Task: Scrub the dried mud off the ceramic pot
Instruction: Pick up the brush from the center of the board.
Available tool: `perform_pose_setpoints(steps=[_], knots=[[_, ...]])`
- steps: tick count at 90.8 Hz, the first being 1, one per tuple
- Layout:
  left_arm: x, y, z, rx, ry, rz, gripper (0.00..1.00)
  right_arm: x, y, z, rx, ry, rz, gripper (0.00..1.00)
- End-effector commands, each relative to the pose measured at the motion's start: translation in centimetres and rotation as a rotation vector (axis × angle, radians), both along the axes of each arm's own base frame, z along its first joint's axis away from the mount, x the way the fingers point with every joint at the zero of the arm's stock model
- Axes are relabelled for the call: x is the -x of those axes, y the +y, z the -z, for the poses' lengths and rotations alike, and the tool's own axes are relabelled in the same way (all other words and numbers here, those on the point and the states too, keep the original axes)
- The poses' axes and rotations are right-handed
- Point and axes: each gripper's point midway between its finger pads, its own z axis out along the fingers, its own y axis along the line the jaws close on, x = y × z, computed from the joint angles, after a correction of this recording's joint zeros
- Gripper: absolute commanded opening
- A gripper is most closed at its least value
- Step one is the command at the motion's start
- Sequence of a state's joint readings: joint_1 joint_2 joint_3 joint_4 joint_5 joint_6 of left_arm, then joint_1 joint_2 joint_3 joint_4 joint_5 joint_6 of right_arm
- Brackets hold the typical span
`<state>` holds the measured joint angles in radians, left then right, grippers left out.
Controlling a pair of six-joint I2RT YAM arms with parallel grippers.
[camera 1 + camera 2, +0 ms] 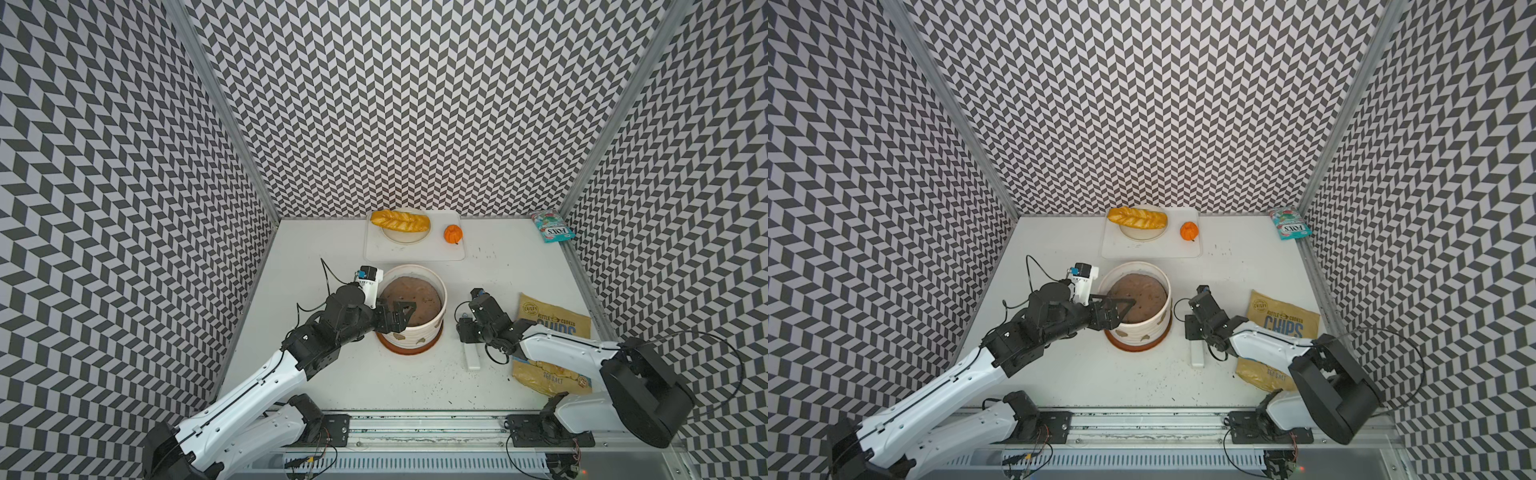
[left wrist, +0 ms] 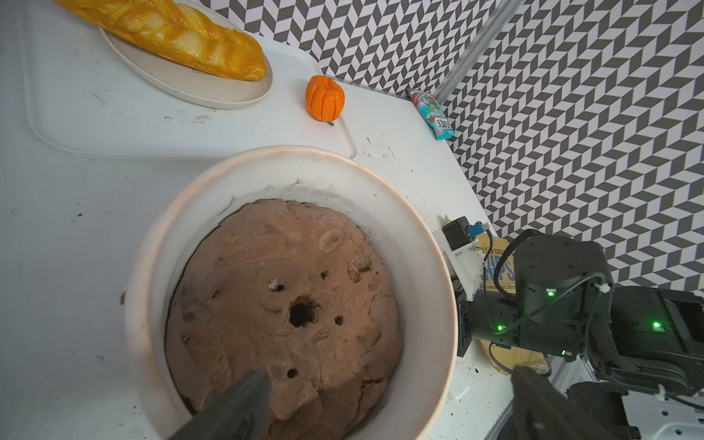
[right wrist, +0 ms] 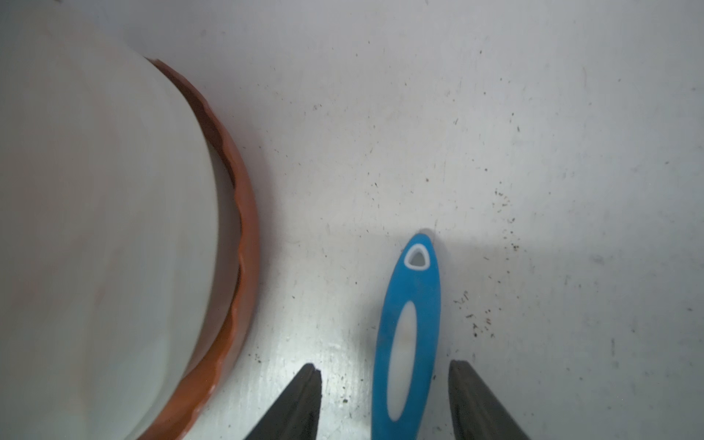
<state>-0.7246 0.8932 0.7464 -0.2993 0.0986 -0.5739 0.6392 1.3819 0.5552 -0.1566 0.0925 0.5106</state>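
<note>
Brown dried mud [image 1: 401, 337] blotched the ribbed wall of the ceramic pot [image 1: 441, 291], on the side facing the arms' bases. Just beside the pot, nearer the right arm, lay a blue-handled brush [image 3: 409, 324]. Its long axis ran straight between the spread jaws of the right gripper [image 3: 384, 365], neither touching it. The left gripper [image 1: 399, 313] hung wide open astride the pot's rim.

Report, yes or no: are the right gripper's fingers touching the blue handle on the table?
No: the right gripper straddles the blue handle, with bare table showing on both sides of it.
</note>
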Motion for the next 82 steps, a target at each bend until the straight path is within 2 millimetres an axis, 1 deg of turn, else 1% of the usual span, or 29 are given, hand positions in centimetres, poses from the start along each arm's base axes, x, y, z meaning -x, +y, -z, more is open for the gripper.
perform_pose_setpoints(steps=[1, 11, 19, 31, 35, 43, 49, 56, 61, 67, 76, 82], knots=[[0.2, 0.4, -0.4, -0.021, -0.018, -0.002, 1.0, 1.0, -0.7, 1.1, 0.011, 0.028, 0.025, 0.54], [0.1, 0.3, -0.3, -0.027, -0.02, 0.007, 1.0, 1.3, -1.0, 1.7, 0.033, 0.041, 0.025, 0.5], [0.1, 0.2, -0.3, -0.038, -0.022, 0.013, 1.0, 1.3, -1.0, 1.8, 0.038, 0.043, 0.03, 0.41], [-0.1, 0.1, -0.8, -0.043, -0.039, 0.017, 1.0, 1.2, -0.8, 2.1, 0.035, 0.055, 0.03, 0.31], [-0.1, 0.0, -0.8, -0.047, -0.041, 0.02, 1.0, 1.1, -0.7, 2.0, 0.034, 0.052, 0.032, 0.28], [-0.2, 0.0, -1.1, -0.052, -0.054, 0.024, 1.0, 0.7, -1.0, 1.4, 0.034, 0.022, 0.049, 0.17], [-0.3, 0.0, -1.2, -0.055, -0.065, 0.023, 1.0, 0.2, -1.1, 0.4, 0.019, -0.014, 0.069, 0.1], [-0.4, -0.1, -1.4, -0.057, -0.072, 0.029, 1.0, -0.3, -1.2, -0.6, 0.014, -0.048, 0.09, 0.05], [-0.6, -0.3, -1.6, -0.058, -0.077, 0.033, 1.0, -0.7, -1.1, -1.5, -0.001, -0.078, 0.099, 0.03], [-0.7, -0.6, -2.2, -0.059, -0.092, 0.045, 1.0, -1.3, -0.9, -3.2, -0.033, -0.124, 0.109, 0.02], [-0.8, -1.2, -3.4, -0.049, -0.13, 0.077, 1.0, -2.3, -0.9, -7.1, -0.07, -0.221, 0.126, 0.0], [-0.7, -1.8, -4.3, -0.031, -0.158, 0.107, 1.0, -3.1, -1.1, -11.2, -0.106, -0.319, 0.141, 0.0]])
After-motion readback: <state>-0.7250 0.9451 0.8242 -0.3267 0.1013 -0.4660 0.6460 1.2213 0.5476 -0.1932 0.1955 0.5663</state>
